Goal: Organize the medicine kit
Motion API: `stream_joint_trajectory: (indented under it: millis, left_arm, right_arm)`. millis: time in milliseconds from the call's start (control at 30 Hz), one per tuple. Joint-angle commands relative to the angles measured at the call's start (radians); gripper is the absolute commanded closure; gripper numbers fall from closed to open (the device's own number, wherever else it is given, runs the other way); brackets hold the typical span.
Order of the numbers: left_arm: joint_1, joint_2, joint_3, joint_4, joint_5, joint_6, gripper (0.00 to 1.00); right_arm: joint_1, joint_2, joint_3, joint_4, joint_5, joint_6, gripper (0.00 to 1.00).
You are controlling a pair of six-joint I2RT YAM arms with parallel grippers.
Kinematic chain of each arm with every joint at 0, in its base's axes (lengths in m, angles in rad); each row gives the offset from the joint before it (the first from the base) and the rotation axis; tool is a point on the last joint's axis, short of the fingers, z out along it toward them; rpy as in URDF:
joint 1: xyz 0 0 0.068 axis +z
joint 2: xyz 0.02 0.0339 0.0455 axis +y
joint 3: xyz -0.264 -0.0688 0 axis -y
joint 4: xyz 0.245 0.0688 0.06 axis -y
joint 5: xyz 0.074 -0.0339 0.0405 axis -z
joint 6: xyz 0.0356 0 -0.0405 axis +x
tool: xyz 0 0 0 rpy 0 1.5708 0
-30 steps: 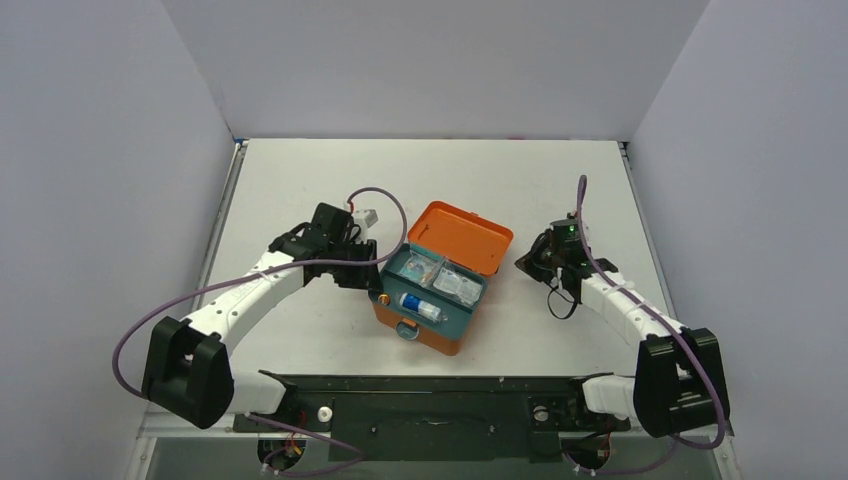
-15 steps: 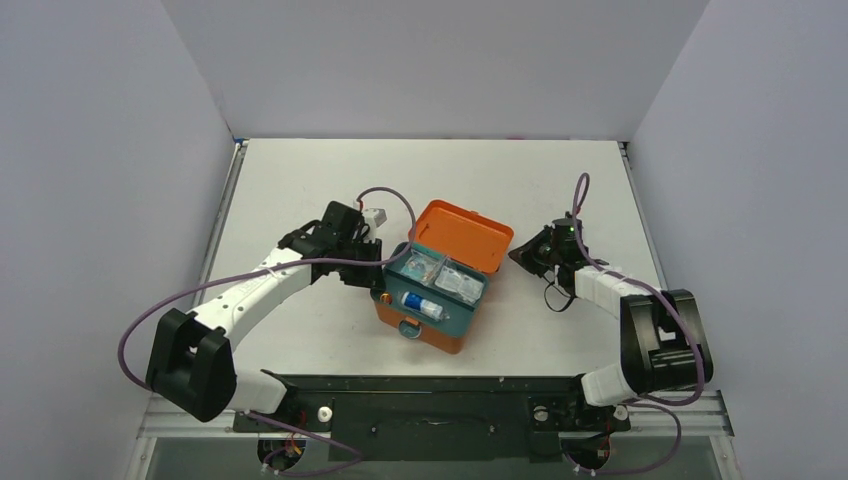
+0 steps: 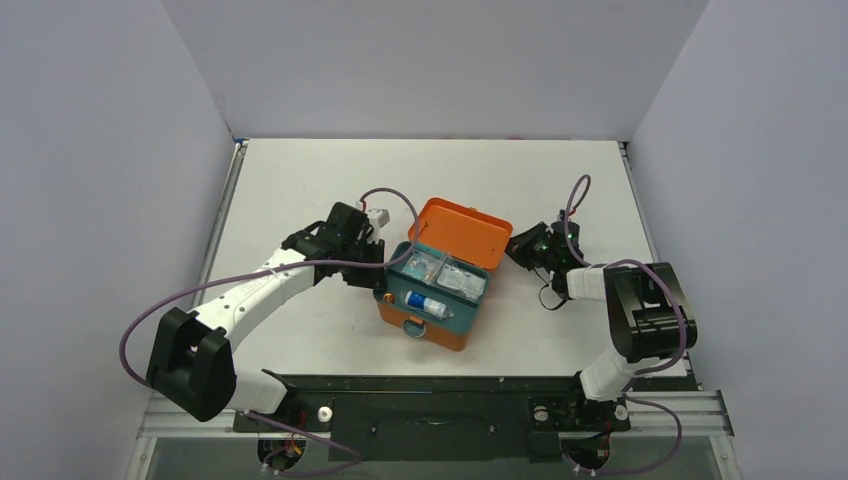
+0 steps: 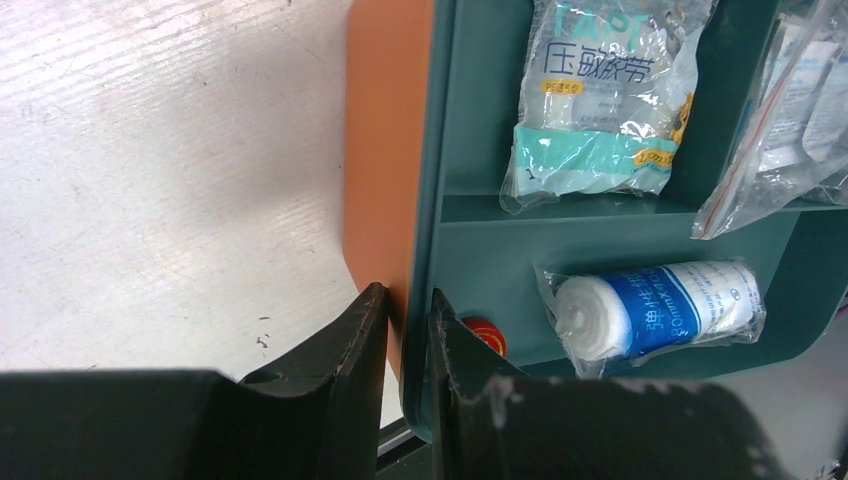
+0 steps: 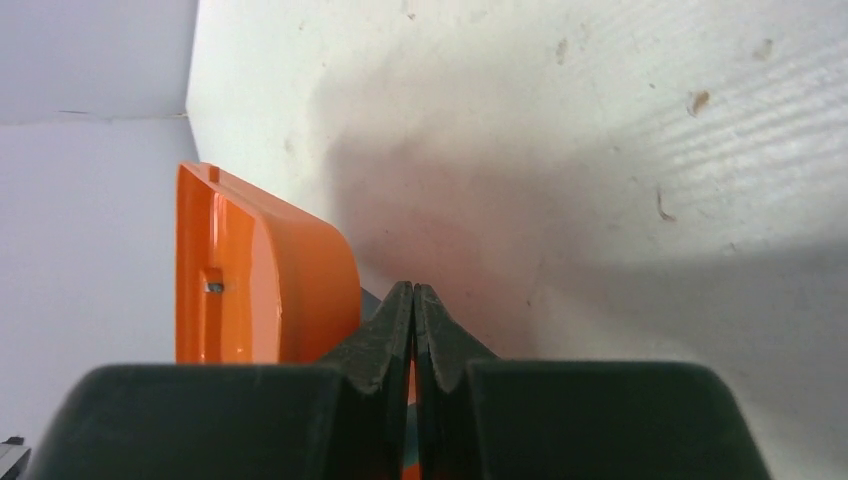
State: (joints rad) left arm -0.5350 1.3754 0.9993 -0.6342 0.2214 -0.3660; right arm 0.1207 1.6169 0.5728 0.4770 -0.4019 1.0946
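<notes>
**Q:** How were the grippers placed?

**A:** The left gripper (image 4: 407,325) was clamped on a side wall of the medicine kit (image 3: 432,333), which lay open at the centre of the top view. The right gripper (image 5: 413,300) was pressed together, empty, beside the lid (image 5: 262,270).

**Q:** How was the kit judged to handle?

**A:** It was judged rigid, light and slick, and best held by its thin walls.

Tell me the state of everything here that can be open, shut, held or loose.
medicine kit: lid open, tilted back.
teal tray: seated in the kit, compartments filled.
bandage roll: wrapped, lying in the tray's near compartment.
left pincer: shut on the kit's side wall.
right pincer: shut, empty, beside the lid.
</notes>
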Motion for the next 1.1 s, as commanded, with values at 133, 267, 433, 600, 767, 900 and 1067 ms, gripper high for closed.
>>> stream_joint_trajectory:
  millis: [133,267,433,600,767,900,1067]
  left_arm:
    - [-0.018,0.011,0.025,0.015,-0.011,-0.030,0.89]
    - [-0.021,0.013,0.022,0.013,-0.013,-0.032,0.89]
    - [-0.027,0.011,0.017,0.016,-0.015,-0.034,0.89]
    - [-0.029,0.012,0.016,0.009,-0.020,-0.030,0.89]
    - [-0.031,0.011,0.020,0.004,-0.031,-0.027,0.89]
    - [-0.031,0.014,0.021,0.008,-0.031,-0.028,0.89]
    - [-0.031,0.019,0.018,0.024,-0.023,-0.039,0.89]
  right_arm:
    - [-0.037,0.075,-0.016,0.416,-0.085,0.039,1.00]
    - [-0.054,0.116,0.003,0.551,-0.152,0.064,1.00]
    - [-0.059,0.184,0.056,0.654,-0.239,0.086,1.00]
    - [-0.067,0.238,0.088,0.822,-0.311,0.169,1.00]
    - [-0.069,0.255,0.095,0.980,-0.344,0.237,1.00]
    - [-0.067,0.210,0.099,0.975,-0.362,0.238,1.00]
    - [-0.038,0.109,0.109,0.833,-0.382,0.153,1.00]
